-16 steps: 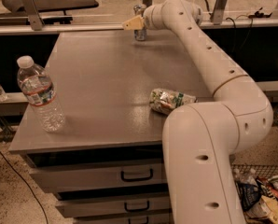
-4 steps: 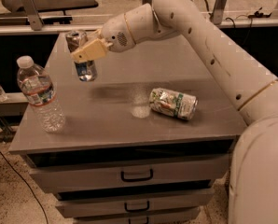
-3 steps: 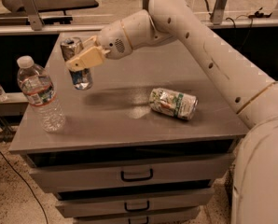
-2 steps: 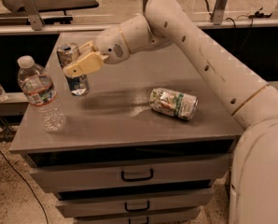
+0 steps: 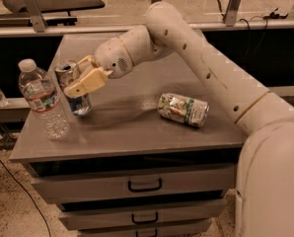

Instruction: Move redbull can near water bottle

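Observation:
The redbull can [image 5: 77, 101] is slim and silver with blue patches. It stands upright at the left of the grey table top [image 5: 137, 127], its base at or just above the surface. My gripper [image 5: 77, 79] is opening around the can's upper part, with a tan finger [image 5: 88, 81] across its front. The water bottle [image 5: 42, 100] is clear and ribbed, with a white cap and a label band. It stands upright just left of the can, a narrow gap between them.
A wider green-and-white can [image 5: 183, 109] lies on its side at the table's middle right. My white arm [image 5: 206, 73] reaches across the table from the right. Drawers [image 5: 144, 185] sit below the table's front edge. A counter runs behind.
My gripper has carried the redbull can from the table's far edge leftward and toward the front, to a spot beside the water bottle. The bottle and the green-and-white can have not moved.

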Available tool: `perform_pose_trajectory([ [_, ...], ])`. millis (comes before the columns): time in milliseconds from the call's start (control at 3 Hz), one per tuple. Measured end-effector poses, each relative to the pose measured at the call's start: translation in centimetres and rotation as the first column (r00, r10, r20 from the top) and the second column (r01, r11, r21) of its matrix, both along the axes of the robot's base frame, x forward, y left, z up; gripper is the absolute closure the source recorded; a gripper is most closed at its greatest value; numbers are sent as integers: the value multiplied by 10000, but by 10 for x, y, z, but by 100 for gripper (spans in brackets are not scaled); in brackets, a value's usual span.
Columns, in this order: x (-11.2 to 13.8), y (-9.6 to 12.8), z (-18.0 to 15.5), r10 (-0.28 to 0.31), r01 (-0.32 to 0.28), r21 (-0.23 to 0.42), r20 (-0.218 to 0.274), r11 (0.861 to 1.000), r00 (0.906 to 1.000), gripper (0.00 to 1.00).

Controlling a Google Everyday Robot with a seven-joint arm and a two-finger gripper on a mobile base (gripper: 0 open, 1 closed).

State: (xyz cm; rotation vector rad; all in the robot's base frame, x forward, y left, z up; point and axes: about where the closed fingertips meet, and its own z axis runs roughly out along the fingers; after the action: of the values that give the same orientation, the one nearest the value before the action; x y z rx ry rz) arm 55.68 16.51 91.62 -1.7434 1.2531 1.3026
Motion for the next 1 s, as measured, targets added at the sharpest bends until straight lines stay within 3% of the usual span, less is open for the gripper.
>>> perform_pose_trajectory([
  [333,-9,1,-8,647,-645,-100,223,9979,9977,63],
  [1000,-15,1,-15,1151,-1146,-131,479,9933,9922,17],
])
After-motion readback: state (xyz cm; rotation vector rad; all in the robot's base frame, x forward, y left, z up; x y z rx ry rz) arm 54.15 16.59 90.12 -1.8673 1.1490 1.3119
